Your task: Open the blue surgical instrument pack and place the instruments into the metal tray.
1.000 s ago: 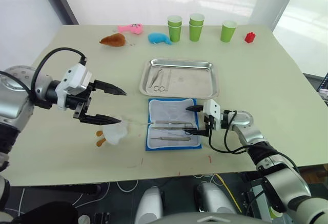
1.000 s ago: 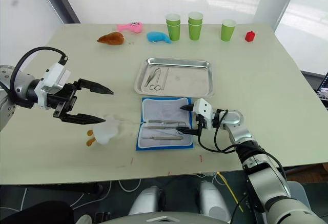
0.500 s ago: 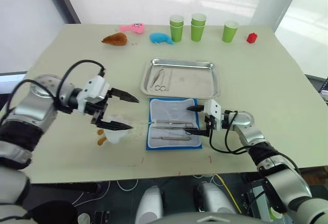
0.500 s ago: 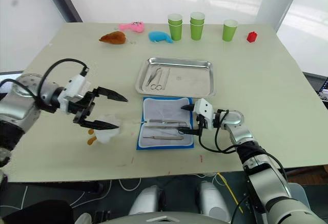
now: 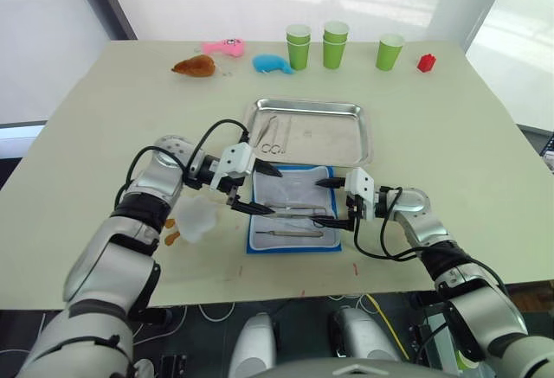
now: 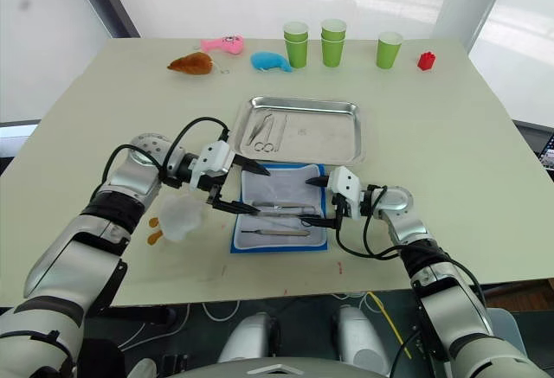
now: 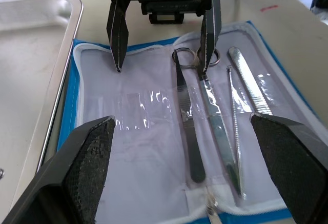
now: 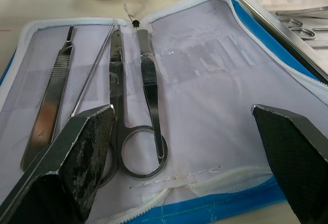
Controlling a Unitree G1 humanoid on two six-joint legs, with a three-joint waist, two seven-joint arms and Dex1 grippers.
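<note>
The blue surgical instrument pack [image 5: 291, 208] lies open flat on the table [image 5: 450, 136], nr the middle of the front edge, pale lining up, blue border round it. Just behind it, toward the far edge, sits the metal tray [image 5: 333, 140], long side parallel to the pack, almost touching. Inside the tray, at its left end, lie ring-handled scissors [image 5: 272, 136] plus another slim tool beside them. Still in the pack: ring-handled forceps [image 8: 137, 126], a flat-handled tool [image 8: 48, 108] and a thin straight probe [image 8: 92, 75], all lying lengthwise across the lining. Left gripper [image 5: 256, 191] hovers over the pack's left side, jaws wide apart, nothing between them; one finger over the pack's far-left corner, the other over its left edge. Right gripper [image 5: 327, 202] is at the pack's right side, jaws also apart & empty, fingertips over the lining nr the instruments' ring ends. A white plush toy [image 5: 196, 219] sits left of the pack, close to the left arm. Along the far edge: brown toy [image 5: 192, 67], pink toy [image 5: 222, 47], blue plush [image 5: 271, 64], green cups [image 5: 333, 45], small red block [image 5: 424, 63].
</note>
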